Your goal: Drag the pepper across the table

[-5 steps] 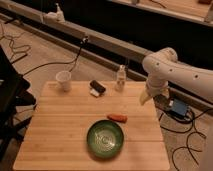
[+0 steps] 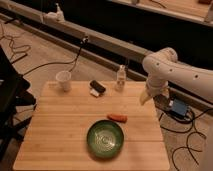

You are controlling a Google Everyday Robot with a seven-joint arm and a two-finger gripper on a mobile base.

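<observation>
The pale plank worktop (image 2: 55, 135) fills the lower part of the camera view. Near its far left corner stands a white cup (image 2: 63, 80), upright. To the right of it, along the far edge, a black-and-white block (image 2: 97, 88) lies at a slant. Nearer the front, a little right of centre, sits a green bowl (image 2: 105, 138). The pepper (image 2: 118, 117) lies flat on the worktop just beyond the bowl's far right rim, close to it; whether they touch cannot be told. Its long axis runs nearly left to right, along the worktop's length, with the right end dipping slightly toward the front. Which end is the tip cannot be told. A small pale bottle (image 2: 120, 78) stands upright at the far edge, well behind the pepper. Further right, the white arm (image 2: 172, 70) bends down over the worktop's right edge, and its end effector (image 2: 146, 97) hangs there pointing downward, released and grasping nothing, well apart from the pepper. A blue box (image 2: 177, 107) lies on the floor beyond.
</observation>
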